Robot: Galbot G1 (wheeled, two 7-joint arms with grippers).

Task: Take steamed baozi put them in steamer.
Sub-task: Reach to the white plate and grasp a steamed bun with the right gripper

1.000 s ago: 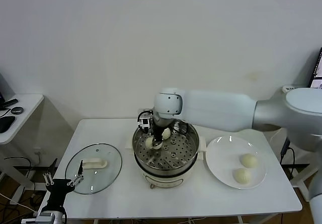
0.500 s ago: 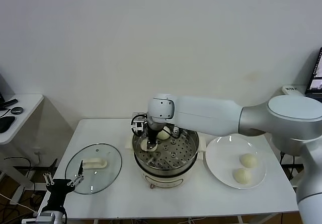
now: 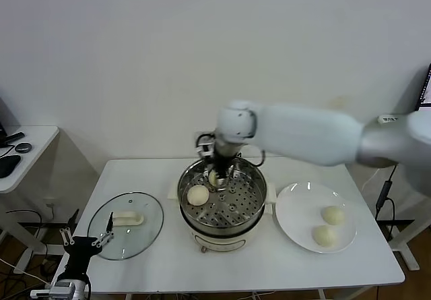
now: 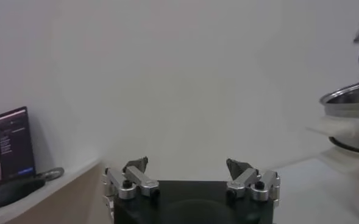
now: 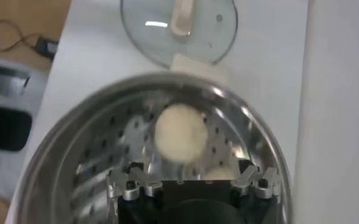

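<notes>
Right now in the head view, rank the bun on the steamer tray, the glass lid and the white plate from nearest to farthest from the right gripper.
1. The bun on the steamer tray, just below the right gripper, toward the robot's left.
2. The white plate, on the robot's right of the steamer.
3. The glass lid, flat on the table at the robot's left.

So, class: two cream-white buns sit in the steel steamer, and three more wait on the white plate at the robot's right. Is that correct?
Not quite. The head view shows only two round cream-white buns waiting on the flat white plate, not three. The rest holds: two buns sit in the shiny round stainless-steel steamer, and the plate is at the robot's right.
</notes>
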